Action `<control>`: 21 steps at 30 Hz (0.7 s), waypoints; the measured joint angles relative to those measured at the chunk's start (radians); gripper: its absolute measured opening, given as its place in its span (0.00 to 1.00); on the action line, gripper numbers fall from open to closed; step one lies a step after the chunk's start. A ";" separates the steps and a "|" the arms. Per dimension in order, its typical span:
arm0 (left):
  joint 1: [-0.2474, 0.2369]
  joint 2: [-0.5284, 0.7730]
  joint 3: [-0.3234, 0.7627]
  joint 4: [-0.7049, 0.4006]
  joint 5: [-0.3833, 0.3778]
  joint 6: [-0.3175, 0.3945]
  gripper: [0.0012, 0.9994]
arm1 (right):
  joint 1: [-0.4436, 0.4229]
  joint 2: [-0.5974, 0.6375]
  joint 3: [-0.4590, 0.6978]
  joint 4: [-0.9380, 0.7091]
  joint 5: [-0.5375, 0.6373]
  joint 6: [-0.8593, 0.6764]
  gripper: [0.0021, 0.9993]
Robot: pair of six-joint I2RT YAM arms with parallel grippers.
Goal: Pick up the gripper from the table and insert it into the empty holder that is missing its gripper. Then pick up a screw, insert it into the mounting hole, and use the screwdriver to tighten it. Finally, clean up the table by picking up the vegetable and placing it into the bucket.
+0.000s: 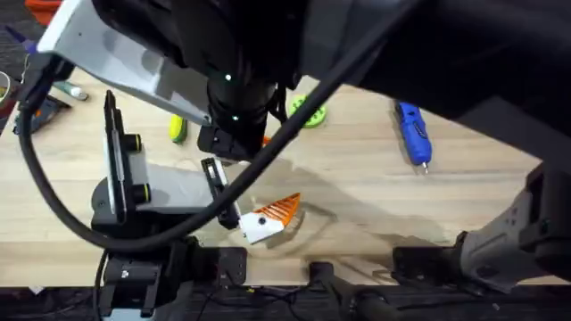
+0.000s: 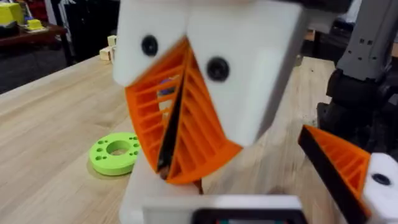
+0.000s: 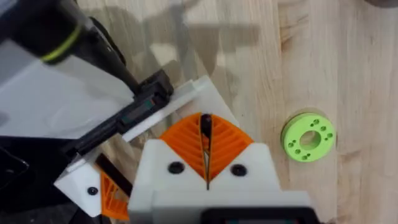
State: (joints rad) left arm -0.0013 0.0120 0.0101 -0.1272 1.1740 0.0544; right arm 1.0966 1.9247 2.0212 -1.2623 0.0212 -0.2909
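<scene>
My right gripper (image 2: 164, 167) (image 3: 205, 119) is shut, its orange pads pressed together over the white holder (image 2: 146, 198) (image 3: 200, 93) at one end of my left gripper (image 1: 246, 183). A dark screw shows between the pads' tips; I cannot tell whether the loose orange gripper is there. My left gripper is open wide, its other jaw carrying an orange finger (image 1: 284, 209) (image 2: 339, 163) (image 3: 109, 193). The blue screwdriver (image 1: 413, 132) lies at the far right. The yellow-green vegetable (image 1: 177, 127) lies left of centre. The bucket is partly in view at the left edge.
A green round disc with holes (image 1: 309, 110) (image 2: 115, 153) (image 3: 308, 137) lies just past the grippers. The right arm (image 1: 234, 107) hangs large and dark under the camera with a cable looping across the left side. Small items (image 1: 68, 89) sit at the table's far left.
</scene>
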 joint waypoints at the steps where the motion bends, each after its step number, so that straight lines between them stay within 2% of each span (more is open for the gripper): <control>1: 0.000 0.000 0.000 0.000 0.000 0.000 0.99 | 0.000 0.000 0.000 0.000 0.000 0.000 0.01; 2: 0.000 0.000 0.000 0.000 -0.001 0.000 0.99 | 0.000 0.000 0.000 -0.001 0.000 0.009 0.06; 7: 0.000 -0.001 0.000 0.000 0.002 0.006 0.99 | -0.010 0.000 -0.002 -0.004 0.012 0.006 0.79; 8: 0.000 -0.001 0.000 0.000 0.003 0.009 0.99 | -0.015 0.000 -0.002 -0.008 0.016 0.003 0.87; 16: 0.000 -0.001 0.000 0.000 0.004 0.018 0.99 | -0.020 -0.005 -0.009 -0.009 0.017 0.003 0.90; 21: 0.000 -0.001 0.000 0.000 0.004 0.021 0.99 | -0.025 -0.065 -0.021 -0.005 0.016 0.031 0.90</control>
State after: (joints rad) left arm -0.0013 0.0109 0.0101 -0.1272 1.1782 0.0750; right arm 1.0719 1.8595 2.0003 -1.2671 0.0371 -0.2603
